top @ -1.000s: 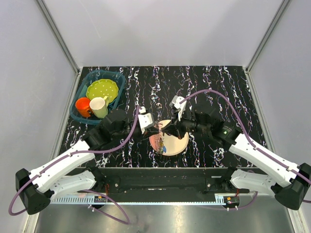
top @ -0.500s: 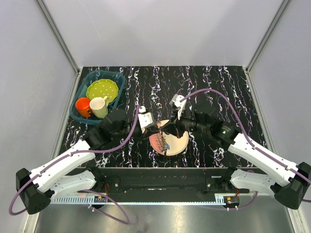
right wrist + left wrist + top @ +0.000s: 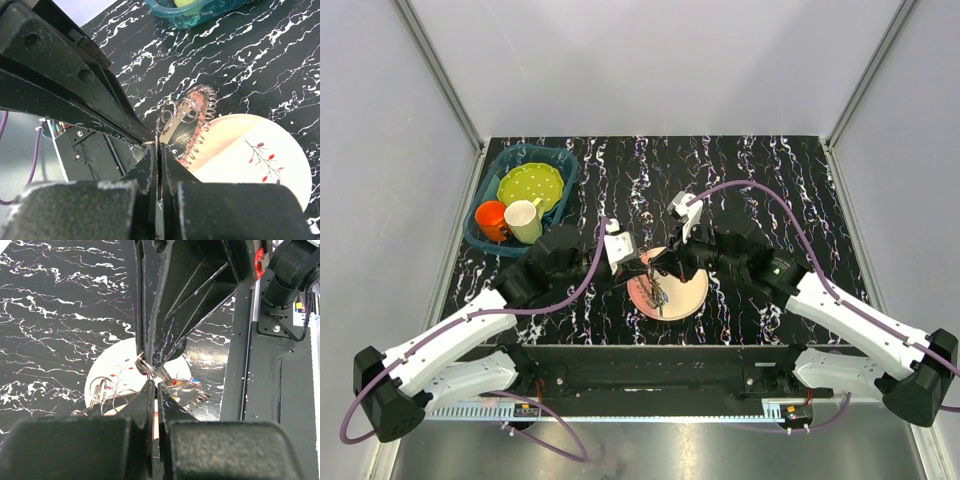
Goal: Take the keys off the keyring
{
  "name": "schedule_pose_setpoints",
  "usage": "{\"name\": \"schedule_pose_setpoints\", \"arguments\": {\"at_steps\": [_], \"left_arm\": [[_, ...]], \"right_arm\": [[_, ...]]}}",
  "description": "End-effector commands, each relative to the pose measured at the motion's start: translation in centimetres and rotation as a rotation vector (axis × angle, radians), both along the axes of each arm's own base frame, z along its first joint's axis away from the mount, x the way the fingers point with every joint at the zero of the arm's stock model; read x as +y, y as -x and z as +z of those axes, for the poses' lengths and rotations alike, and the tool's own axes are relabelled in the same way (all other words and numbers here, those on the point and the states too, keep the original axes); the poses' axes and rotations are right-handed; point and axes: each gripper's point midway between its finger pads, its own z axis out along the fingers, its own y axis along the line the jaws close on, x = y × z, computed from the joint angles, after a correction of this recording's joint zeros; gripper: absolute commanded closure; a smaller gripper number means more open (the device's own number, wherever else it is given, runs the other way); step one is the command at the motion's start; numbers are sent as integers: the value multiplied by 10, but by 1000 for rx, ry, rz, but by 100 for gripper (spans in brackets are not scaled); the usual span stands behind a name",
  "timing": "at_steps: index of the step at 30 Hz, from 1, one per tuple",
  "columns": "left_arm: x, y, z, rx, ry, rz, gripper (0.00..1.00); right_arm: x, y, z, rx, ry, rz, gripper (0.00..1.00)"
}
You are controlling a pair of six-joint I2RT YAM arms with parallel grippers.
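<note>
Left end effector [image 3: 155, 388]: squeezing shut on the keys [image 3: 186, 385].
Right end effector [image 3: 159, 149]: squeezing shut on the keyring [image 3: 199, 117].

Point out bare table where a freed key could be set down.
Free: the far half of the black marbled tabletop, from the teal plastic basket across to the right edge. Crowded: above the round pink plate, where the left gripper and right gripper meet, both shut on the spiky metal keyring bunch.

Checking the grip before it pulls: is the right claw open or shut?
Shut. The right claw has its fingers pressed together, pinching a small metal ring at their tips.
</note>
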Motion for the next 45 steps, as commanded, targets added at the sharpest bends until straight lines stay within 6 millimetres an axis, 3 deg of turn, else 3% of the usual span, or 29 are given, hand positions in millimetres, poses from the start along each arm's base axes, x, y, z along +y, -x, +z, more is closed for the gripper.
{"name": "schedule_pose_setpoints", "arguments": {"at_steps": [1,8,24,27,34,45], "left_arm": [[-7,29,27,-15,93,-148,100],[-4,40,30,-9,107,-185,100],[1,34,40,-49,130,-137,100],[2,27,35,-49,112,-99,100],[1,9,24,-26,68,-15,100],[4,-8,22,-16,50,81,100]], "right_arm": [[-10,-35,17,-66,8,-164,100],[-16,-42,7,-45,36,-215,100],[-22,-51,-13,15,86,-255,100],[-18,-46,-10,21,73,-219,100],[1,-20,23,23,-37,-52,100],[4,-2,21,55,-54,35,100]]}}
